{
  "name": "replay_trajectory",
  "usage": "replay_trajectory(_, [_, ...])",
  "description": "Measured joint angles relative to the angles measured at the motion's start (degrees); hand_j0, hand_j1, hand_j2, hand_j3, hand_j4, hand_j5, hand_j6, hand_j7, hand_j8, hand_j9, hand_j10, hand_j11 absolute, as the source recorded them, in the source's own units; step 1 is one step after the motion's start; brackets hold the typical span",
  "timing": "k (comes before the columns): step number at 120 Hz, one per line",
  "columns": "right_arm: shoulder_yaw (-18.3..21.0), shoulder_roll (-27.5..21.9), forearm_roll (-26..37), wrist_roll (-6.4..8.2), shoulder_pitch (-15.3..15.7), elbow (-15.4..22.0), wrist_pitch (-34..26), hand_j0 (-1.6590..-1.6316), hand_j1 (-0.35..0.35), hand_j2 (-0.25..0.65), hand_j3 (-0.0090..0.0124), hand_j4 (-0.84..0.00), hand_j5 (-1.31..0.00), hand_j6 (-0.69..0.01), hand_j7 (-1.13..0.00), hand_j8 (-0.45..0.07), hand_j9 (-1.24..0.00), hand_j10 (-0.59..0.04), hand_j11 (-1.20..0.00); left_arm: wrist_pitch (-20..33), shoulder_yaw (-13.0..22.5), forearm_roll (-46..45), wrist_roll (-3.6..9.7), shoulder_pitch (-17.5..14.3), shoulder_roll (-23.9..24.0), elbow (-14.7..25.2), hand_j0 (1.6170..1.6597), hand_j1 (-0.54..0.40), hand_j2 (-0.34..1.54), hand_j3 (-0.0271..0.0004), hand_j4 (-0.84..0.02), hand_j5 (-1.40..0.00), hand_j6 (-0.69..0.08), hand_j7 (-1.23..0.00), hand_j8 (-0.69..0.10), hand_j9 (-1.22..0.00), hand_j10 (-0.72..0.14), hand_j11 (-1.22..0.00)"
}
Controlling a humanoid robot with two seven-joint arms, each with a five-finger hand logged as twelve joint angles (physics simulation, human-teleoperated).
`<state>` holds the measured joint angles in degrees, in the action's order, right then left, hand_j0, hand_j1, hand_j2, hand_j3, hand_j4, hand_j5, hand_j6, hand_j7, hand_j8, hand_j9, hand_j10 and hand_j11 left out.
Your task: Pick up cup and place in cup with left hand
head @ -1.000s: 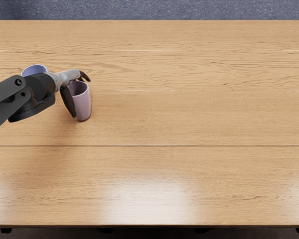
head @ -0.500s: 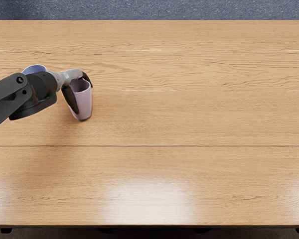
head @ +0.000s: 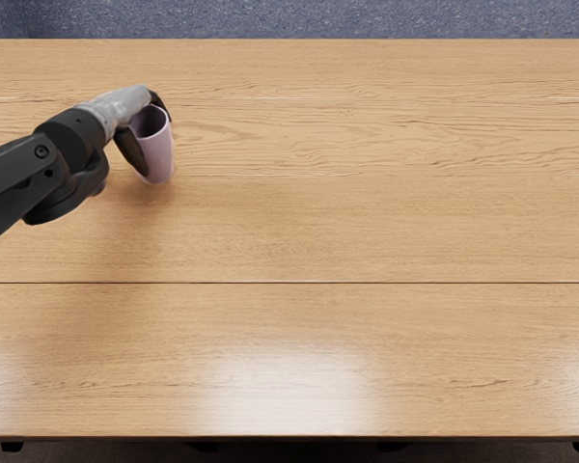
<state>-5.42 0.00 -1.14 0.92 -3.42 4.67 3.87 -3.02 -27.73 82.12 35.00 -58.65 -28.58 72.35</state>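
Pink cup (head: 158, 152) observed clamped in your left hand (head: 124, 108), at the left side of the desk (head: 367, 241). Your left arm (head: 21, 181) obstructs the second cup (head: 98, 187), bar a purple sliver.

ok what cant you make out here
Cup, inner bottom: head view, in shadow behind its near wall.
Left hand, some fingers: head view, behind the hand and cup.
Purplish sliver, the rest: head view, covered by left arm.
Left arm, upper end: head view, cut off by left edge.
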Motion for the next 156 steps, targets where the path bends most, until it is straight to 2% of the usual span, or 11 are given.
replay_trajectory(7, [0.0,0.0,0.0,0.00,0.0,0.0,0.0,-1.6581,-0.349,0.000,0.0000,-0.001,0.00,-0.001,0.00,-0.001,0.00,0.000,0.00,0.0,0.0,0.4,0.02,-0.5,-0.2,0.2,1.6515,-0.037,0.14,0.0000,-0.465,-0.64,-0.373,-0.66,-0.429,-0.69,-0.464,-0.69])
replay_trajectory(23, [0.0,0.0,0.0,0.00,0.0,0.0,0.0,-1.6581,-0.349,0.000,0.0000,-0.001,0.00,-0.001,0.00,-0.001,0.00,0.000,0.00,-2.6,0.0,0.6,0.01,-1.7,-1.1,0.4,1.6508,-0.007,0.05,0.0000,-0.469,-0.66,-0.352,-0.67,-0.421,-0.69,-0.466,-0.69])
replay_trajectory(38, [0.0,0.0,0.0,-0.01,-0.1,0.0,0.0,-1.6581,-0.349,0.000,0.0000,-0.001,0.00,-0.001,0.00,-0.001,0.00,0.000,0.00,-5.4,-0.1,0.2,0.01,-3.3,-2.5,0.4,1.6514,-0.024,0.09,0.0000,-0.463,-0.65,-0.359,-0.67,-0.425,-0.69,-0.465,-0.69])
replay_trajectory(45, [0.0,0.0,0.0,0.01,-0.1,0.0,0.0,-1.6581,-0.349,0.000,0.0000,-0.001,0.00,-0.001,0.00,-0.001,0.00,0.000,0.00,-6.0,-0.1,0.1,0.01,-4.3,-3.2,0.4,1.6504,0.012,0.01,0.0000,-0.468,-0.65,-0.361,-0.67,-0.422,-0.69,-0.464,-0.69])
replay_trajectory(59, [0.0,0.0,0.0,0.00,-0.1,0.0,0.0,-1.6581,-0.349,0.000,0.0000,-0.001,0.00,-0.001,0.00,-0.001,0.00,0.000,0.00,-6.7,-0.2,-0.4,0.02,-5.6,-3.8,0.4,1.6512,-0.022,0.06,0.0000,-0.453,-0.65,-0.320,-0.67,-0.414,-0.69,-0.464,-0.69])
replay_trajectory(78, [0.0,0.0,0.0,-0.01,-0.1,0.0,0.0,-1.6581,-0.349,0.000,0.0000,-0.001,0.00,-0.001,0.00,-0.001,0.00,0.000,0.00,-7.5,-0.2,-1.6,0.03,-7.1,-4.7,0.3,1.6510,-0.037,0.08,0.0000,-0.438,-0.66,-0.305,-0.68,-0.407,-0.69,-0.460,-0.69])
replay_trajectory(98, [0.0,0.0,0.0,-0.01,-0.1,0.0,0.0,-1.6581,-0.349,0.000,0.0000,-0.001,0.00,-0.001,0.00,-0.001,0.00,0.000,0.00,-12.5,-0.2,-4.1,0.03,-9.0,-5.6,0.3,1.6505,-0.044,0.08,0.0000,-0.423,-0.68,-0.294,-0.68,-0.402,-0.69,-0.455,-0.69])
replay_trajectory(119, [0.0,0.0,0.0,-0.01,-0.1,0.0,0.0,-1.6581,-0.349,0.000,0.0000,-0.001,0.00,-0.001,0.00,-0.001,0.00,0.000,0.00,-15.2,-0.2,-5.0,0.03,-9.8,-6.6,0.3,1.6503,-0.046,0.09,0.0000,-0.433,-0.68,-0.303,-0.68,-0.398,-0.69,-0.452,-0.69])
replay_trajectory(156, [0.0,0.0,0.0,0.00,-0.2,0.0,0.0,-1.6581,-0.349,0.000,0.0000,-0.001,0.00,-0.001,0.00,-0.001,0.00,0.000,0.00,-16.0,-0.3,-5.9,0.04,-10.1,-10.0,0.2,1.6502,-0.032,0.06,0.0000,-0.438,-0.68,-0.310,-0.68,-0.406,-0.69,-0.458,-0.69])
